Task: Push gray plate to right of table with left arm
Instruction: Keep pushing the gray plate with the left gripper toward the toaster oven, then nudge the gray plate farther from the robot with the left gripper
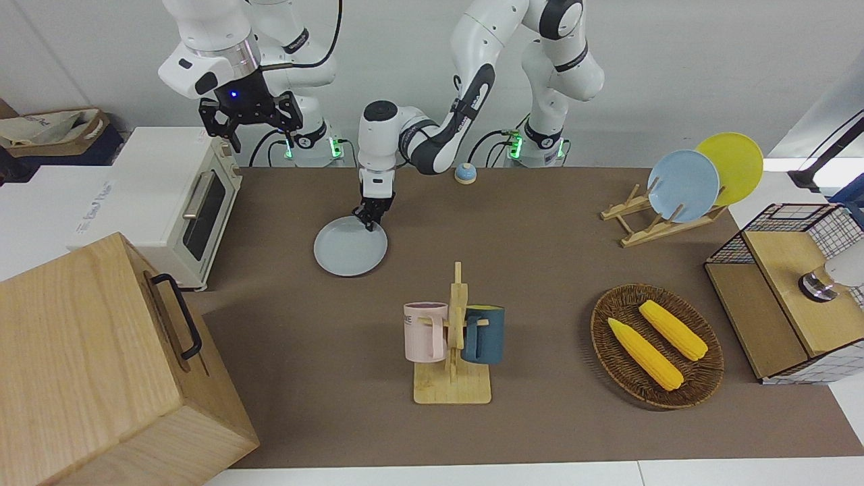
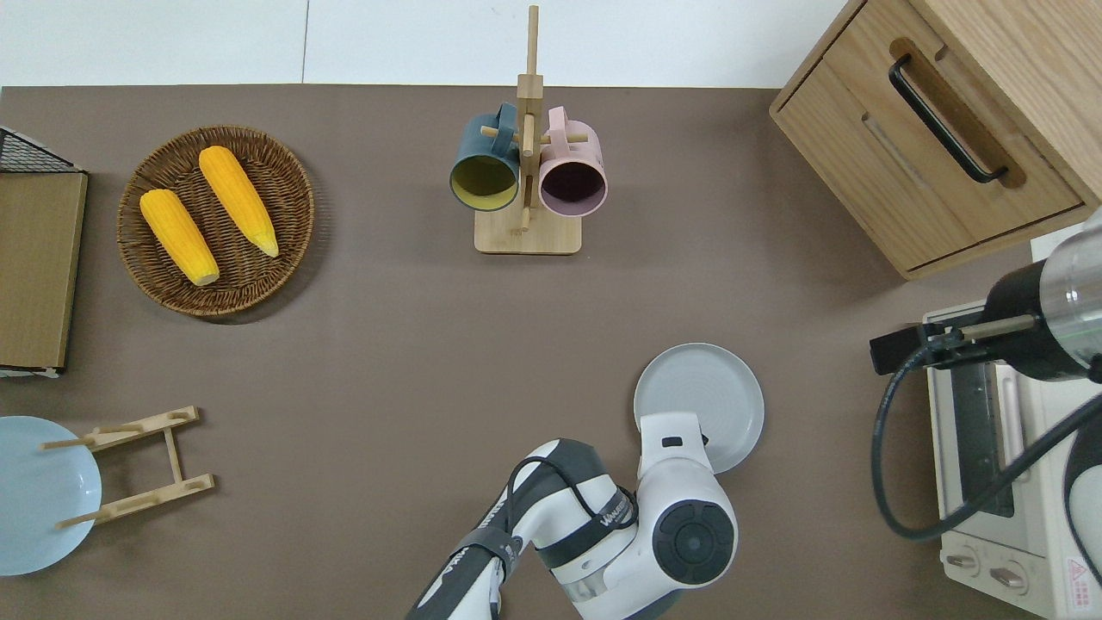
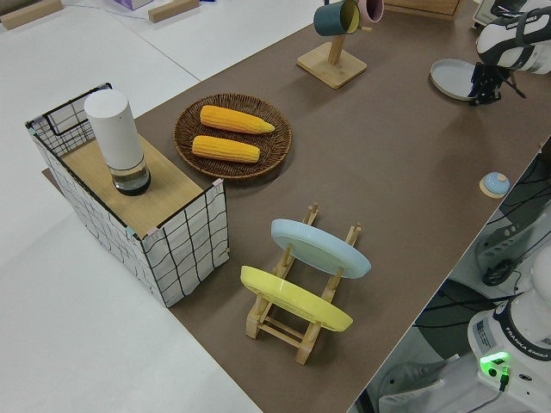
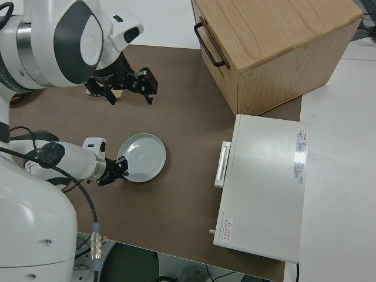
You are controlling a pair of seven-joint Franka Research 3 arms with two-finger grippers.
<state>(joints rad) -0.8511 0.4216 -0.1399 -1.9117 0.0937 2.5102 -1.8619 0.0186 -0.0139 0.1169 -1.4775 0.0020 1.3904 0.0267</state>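
The gray plate lies flat on the brown table, nearer to the robots than the mug stand and toward the right arm's end. My left gripper is down at the plate's rim on the side nearest the robots, its fingers slightly open and touching the edge. In the overhead view the wrist hides the fingertips. The right arm is parked with its gripper open and nothing in it.
A white toaster oven and a wooden drawer box stand at the right arm's end. A mug stand, a corn basket, a plate rack, a wire crate and a small blue knob are also here.
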